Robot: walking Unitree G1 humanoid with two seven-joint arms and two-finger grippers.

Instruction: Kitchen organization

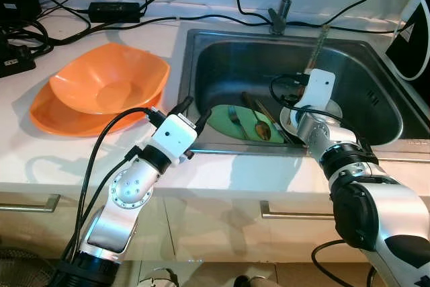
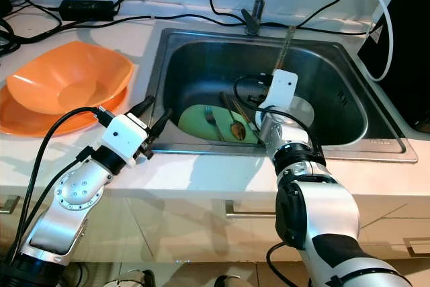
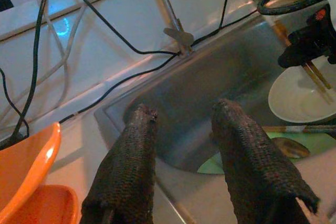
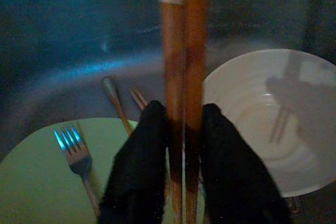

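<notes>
My right gripper is down in the steel sink, shut on a pair of brown chopsticks that stick up past its fingers. Below it sit a white bowl and a light green plate carrying a fork and a spoon. My left gripper hovers open over the sink's front left rim, holding nothing. An orange bowl rests on an orange plate on the counter to the left.
The faucet rises behind the sink. Black cables and a power adapter lie along the back of the white counter. A dark appliance stands at the far right. Drawer handles run below the counter edge.
</notes>
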